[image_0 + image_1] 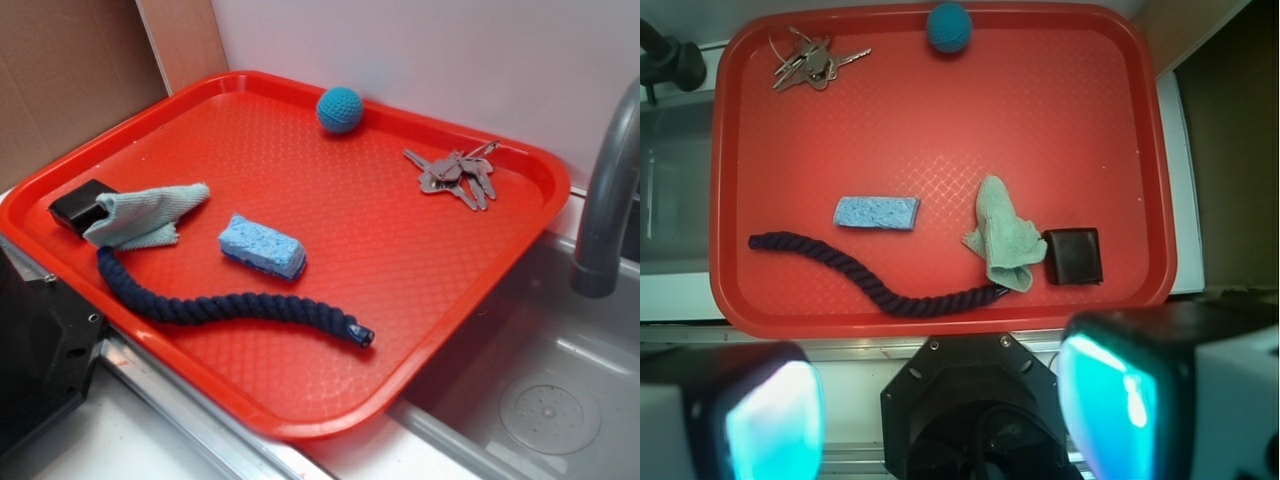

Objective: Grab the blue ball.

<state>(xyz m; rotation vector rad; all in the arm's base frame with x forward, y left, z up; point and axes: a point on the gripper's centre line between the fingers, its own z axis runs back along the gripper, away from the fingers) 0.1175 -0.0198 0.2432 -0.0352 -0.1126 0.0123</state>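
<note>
The blue ball (339, 109) is a small teal knitted ball at the far edge of the red tray (300, 425), close to the rim. In the wrist view the ball (949, 26) lies at the top of the tray (940, 325). My gripper (940, 420) is high above the near side of the tray, over the robot base, far from the ball. Its two cyan pads (775, 425) stand wide apart with nothing between them. The gripper does not show in the exterior view.
On the tray lie a light blue sponge (262, 246), a dark blue rope (220, 305), a bunch of keys (455, 178), a pale green cloth (145, 215) and a black box (78, 208). A sink (540, 400) and grey faucet (610, 190) are at the right.
</note>
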